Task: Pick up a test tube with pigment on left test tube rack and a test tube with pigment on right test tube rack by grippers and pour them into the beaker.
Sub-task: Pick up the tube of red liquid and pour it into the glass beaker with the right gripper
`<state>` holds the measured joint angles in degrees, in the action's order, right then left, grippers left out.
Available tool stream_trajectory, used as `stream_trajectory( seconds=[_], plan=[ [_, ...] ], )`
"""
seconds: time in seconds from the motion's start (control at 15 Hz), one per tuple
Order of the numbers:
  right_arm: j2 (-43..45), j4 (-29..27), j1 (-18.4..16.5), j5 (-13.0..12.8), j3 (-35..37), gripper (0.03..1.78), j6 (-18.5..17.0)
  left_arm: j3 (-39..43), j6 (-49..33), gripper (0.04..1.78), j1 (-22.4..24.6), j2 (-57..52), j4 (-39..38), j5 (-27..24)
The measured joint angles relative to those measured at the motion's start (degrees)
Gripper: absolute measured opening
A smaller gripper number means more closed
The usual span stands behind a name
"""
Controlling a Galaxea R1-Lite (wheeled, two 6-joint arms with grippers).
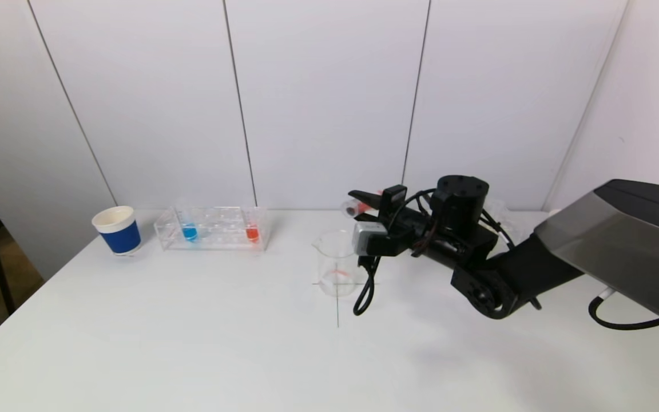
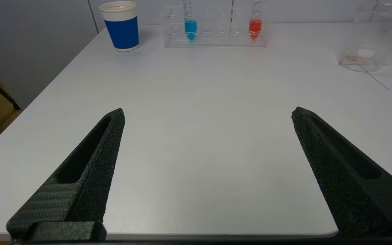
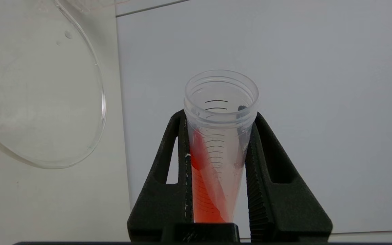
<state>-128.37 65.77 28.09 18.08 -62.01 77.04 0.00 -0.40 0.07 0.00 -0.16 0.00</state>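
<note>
Spill risk: we judge the biggest danger to be red pigment missing the clear glass beaker (image 1: 338, 263); the clear plastic graduated test tube with red liquid (image 1: 358, 206) lies nearly on its side above and just behind the beaker rim, and if its mouth is not over the opening when we tip further, the liquid lands on the white table (image 1: 192, 343)
Knock risk: our right arm hangs close beside the beaker, with a black cable loop (image 1: 364, 292) dangling just next to the glass wall; a sideways shift could nudge or topple it
Slip risk: the tube is smooth and tapered, so we think it could slide in the grip as the tilt steepens
Right gripper (image 3: 218, 143): clamped on the tube, one black finger on each side of its body just below the threaded mouth; red liquid pools along the lower side of the tube
Beaker: stands at the crossing of thin lines marked on the table, with only a faint red trace at its bottom
Left gripper (image 2: 208, 114): parked well above the near table, fingers wide apart, holding nothing
Left rack: the clear plastic test tube rack (image 1: 212, 229) holds a blue-filled tube (image 1: 189, 232) and a red-filled tube (image 1: 252, 232), both upright
Bystander: a blue paper cup with white rim (image 1: 118, 230) stands beside the rack, well apart from our pour
</note>
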Motion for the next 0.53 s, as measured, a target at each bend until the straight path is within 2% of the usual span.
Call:
stream_trajectory(
  seconds=[0.53],
  plan=[
    [-0.6, 0.1, 0.0, -0.4, -0.1, 0.5, 1.5, 0.0, 0.0, 1.72, 0.0, 0.0, 0.0, 0.0]
  ],
)
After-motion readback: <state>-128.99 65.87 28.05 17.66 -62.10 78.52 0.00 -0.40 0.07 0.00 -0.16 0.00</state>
